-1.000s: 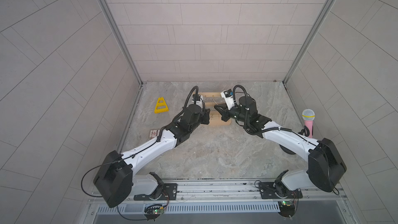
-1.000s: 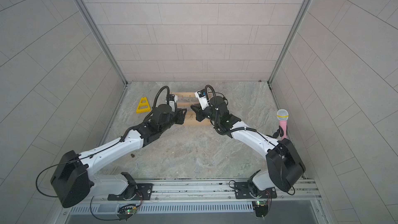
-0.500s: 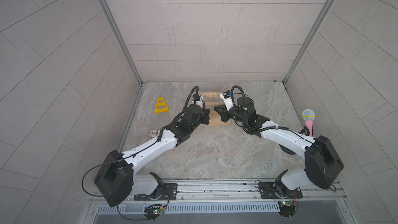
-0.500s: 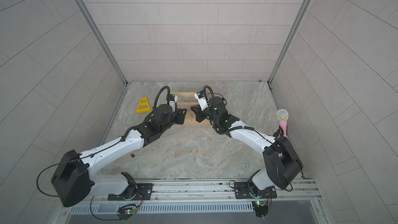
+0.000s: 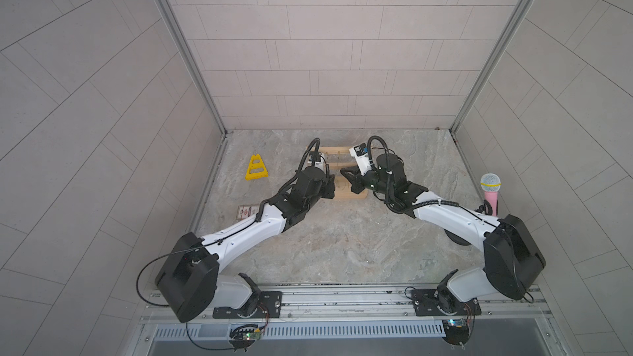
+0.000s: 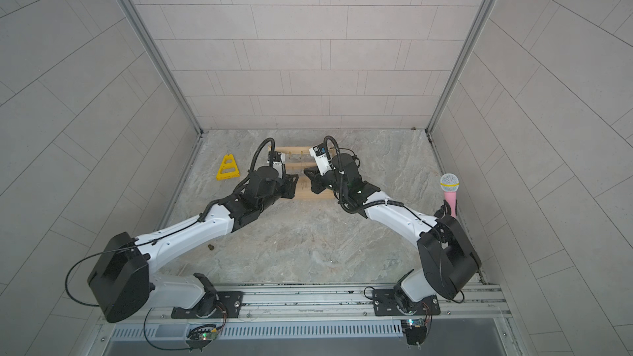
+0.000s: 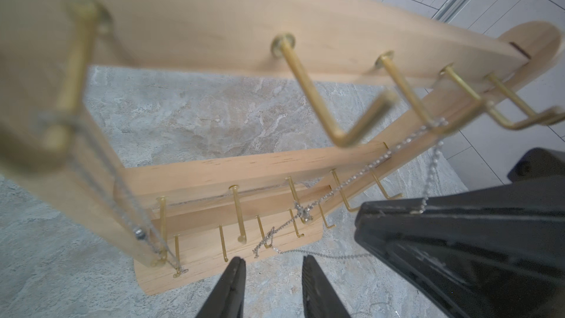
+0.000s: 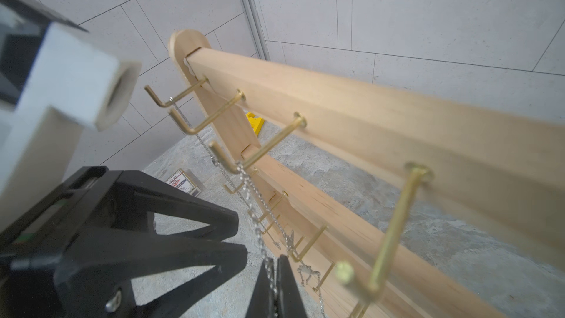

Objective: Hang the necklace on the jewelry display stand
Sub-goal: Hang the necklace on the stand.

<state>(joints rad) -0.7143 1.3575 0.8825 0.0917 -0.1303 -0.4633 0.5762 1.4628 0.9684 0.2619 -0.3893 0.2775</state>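
— Grey marbled tabletop (image 5: 342,241) is stretching under both arms. What is the left gripper (image 7: 273,263) doing?
— Hovering just before the base of the jewelry display stand (image 5: 342,195), jaws standing partly apart, gripping nothing.
— And the right gripper (image 8: 275,260)?
— Pinching the necklace (image 7: 302,211), closed tight on its chain, also before the stand.
— Where is the chain running?
— Draping over top-bar hooks (image 7: 308,87), tangling across lower ones. Behind the stand, the tiled wall (image 5: 325,63) is rising.

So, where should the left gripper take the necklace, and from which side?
Probably the slack strand of the necklace, low in front of the jewelry display stand, coming from the hook side: it runs free there. Higher it is snagged on hooks, and the right gripper pinches another strand.
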